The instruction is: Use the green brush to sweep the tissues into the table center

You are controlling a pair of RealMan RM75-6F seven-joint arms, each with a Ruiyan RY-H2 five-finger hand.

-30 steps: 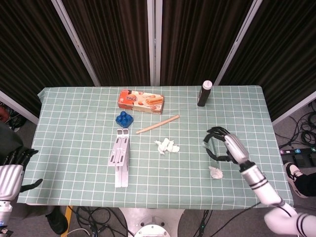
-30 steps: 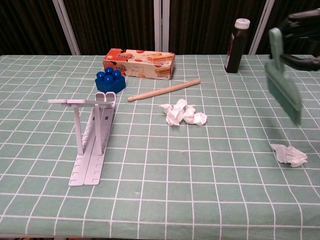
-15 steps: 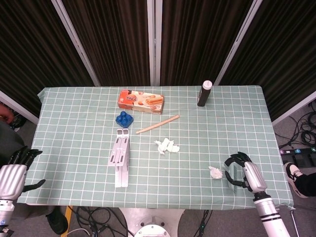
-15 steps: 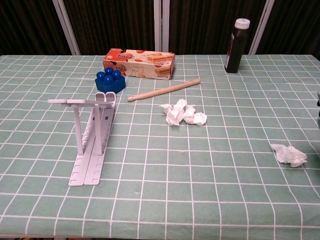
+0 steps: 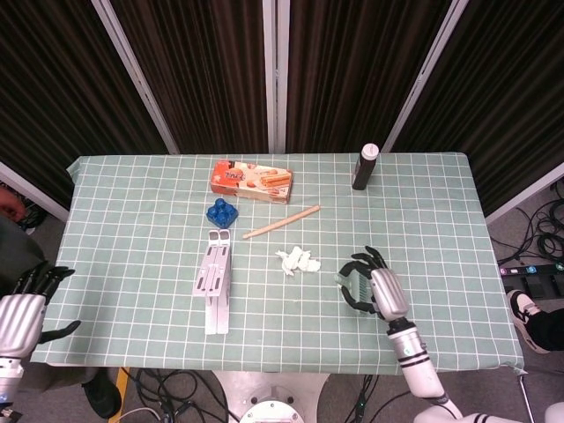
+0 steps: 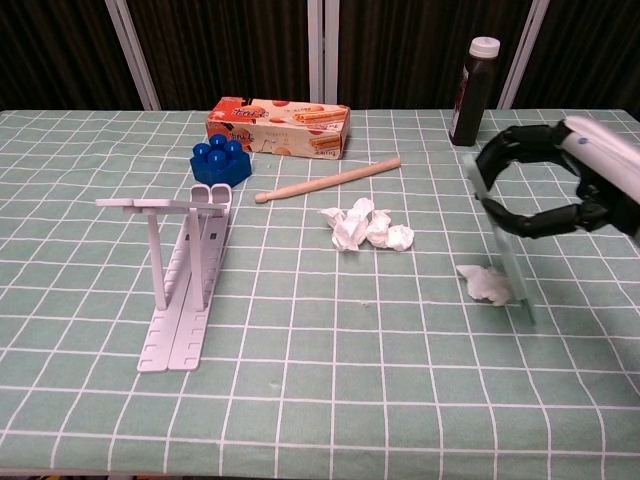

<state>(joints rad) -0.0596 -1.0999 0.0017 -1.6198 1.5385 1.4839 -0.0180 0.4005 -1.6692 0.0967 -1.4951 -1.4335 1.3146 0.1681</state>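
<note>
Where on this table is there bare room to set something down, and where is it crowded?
Bare cloth lies left of the white folding rack, and along the near edge between the rack and the right hand. It is crowded mid-table: blue block cluster, orange biscuit box, wooden stick, crumpled tissue pile, and the green brush pressing a lone tissue.

Matt checked cloth (image 6: 320, 400), crumpled paper tissues (image 6: 372, 227), smooth wooden stick (image 6: 328, 179)

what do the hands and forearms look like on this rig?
Both hands, left hand and right hand, have silver-grey metallic backs with black fingers. The right forearm is white, with a black-banded wrist. Loose cables visible on the floor.
</note>
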